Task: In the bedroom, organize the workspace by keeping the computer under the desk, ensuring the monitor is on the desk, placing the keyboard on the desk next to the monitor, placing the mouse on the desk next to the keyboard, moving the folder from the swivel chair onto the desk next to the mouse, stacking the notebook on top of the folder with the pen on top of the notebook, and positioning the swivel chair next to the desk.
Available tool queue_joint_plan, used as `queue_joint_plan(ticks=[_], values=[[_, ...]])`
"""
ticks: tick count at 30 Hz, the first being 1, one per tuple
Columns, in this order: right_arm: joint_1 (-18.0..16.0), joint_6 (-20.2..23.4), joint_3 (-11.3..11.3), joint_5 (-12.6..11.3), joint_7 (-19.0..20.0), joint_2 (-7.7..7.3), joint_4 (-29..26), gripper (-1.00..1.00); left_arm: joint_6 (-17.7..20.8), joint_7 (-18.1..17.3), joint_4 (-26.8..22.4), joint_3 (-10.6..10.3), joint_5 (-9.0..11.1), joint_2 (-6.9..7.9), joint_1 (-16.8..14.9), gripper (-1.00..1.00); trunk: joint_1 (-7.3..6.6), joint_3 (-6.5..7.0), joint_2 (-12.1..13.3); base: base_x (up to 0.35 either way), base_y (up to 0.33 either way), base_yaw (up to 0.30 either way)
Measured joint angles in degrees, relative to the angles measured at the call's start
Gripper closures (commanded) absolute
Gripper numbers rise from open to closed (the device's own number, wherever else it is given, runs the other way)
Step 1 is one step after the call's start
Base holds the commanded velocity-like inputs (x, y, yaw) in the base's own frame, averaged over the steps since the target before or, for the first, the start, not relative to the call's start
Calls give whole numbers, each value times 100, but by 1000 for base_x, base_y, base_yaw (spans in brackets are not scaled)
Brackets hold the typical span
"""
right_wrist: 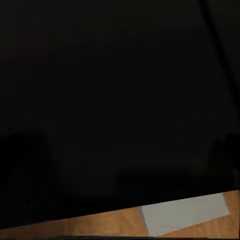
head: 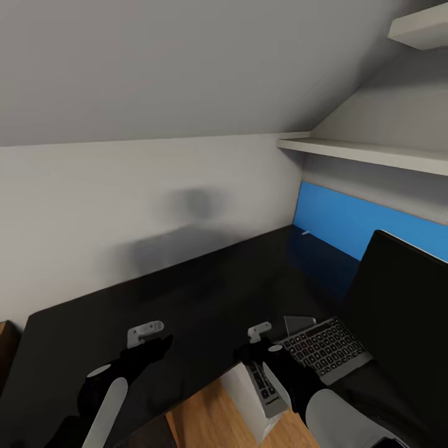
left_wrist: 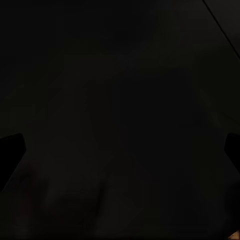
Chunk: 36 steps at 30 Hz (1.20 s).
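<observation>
The long black desk point(head: 186, 292) runs along the wall and turns right under a blue back panel point(head: 348, 224). On its right wing stands the black monitor point(head: 404, 298), with the black-keyed grey keyboard point(head: 323, 348) in front of it, pale-lettered and angled toward the desk's inner corner. A small grey notebook point(head: 300, 323) lies just behind the keyboard. A thin whitish pen point(head: 306, 233) rests by the blue panel. The light grey computer point(right_wrist: 185, 215) shows below the desk edge. My left gripper point(head: 152, 339) hovers open over bare desktop. My right gripper point(head: 256, 341) is open beside the keyboard's near end.
White shelves point(head: 373, 152) hang above the right wing of the desk. Wooden floor point(head: 205, 410) shows in the desk's inner corner. A brown wooden edge point(head: 6, 348) sits at the far left. The sloped ceiling comes down low over the desk.
</observation>
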Motion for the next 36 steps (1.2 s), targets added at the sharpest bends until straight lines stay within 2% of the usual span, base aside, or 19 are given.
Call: queue_joint_plan(ticks=[23, 28, 29, 31, 35, 36], values=[[2, -27, 10, 0, -2, 0, 10, -100, 0, 0, -2, 0, -1, 0, 0, -100, -1, 0, 0, -5, 0, 0], [2, -53, 27, 74, -46, 25, 42, -100, 0, 0, -1, 1, -1, 0, 1, -100, -1, 1, 0, 0, 0, 0], [9, -27, 24, -40, -27, 41, -131, -100, 0, 0, 0, 0, -1, 0, 0, -100, 0, -1, 1, 0, 0, 0], [13, -11, 18, -48, -31, 46, -383, -100, 1, 0, 0, 0, -1, 0, 0, -100, 0, -1, 1, 0, 0, 0], [52, 162, 0, -65, -43, 18, -1316, -100, 0, 1, 0, 0, -1, 0, 0, -100, 0, -1, 1, 0, 0, 0], [80, 335, -10, -112, -45, 6, -1616, -100, 0, 1, 5, 0, -1, 0, 0, -100, -1, -1, 1, 0, 0, 0]])
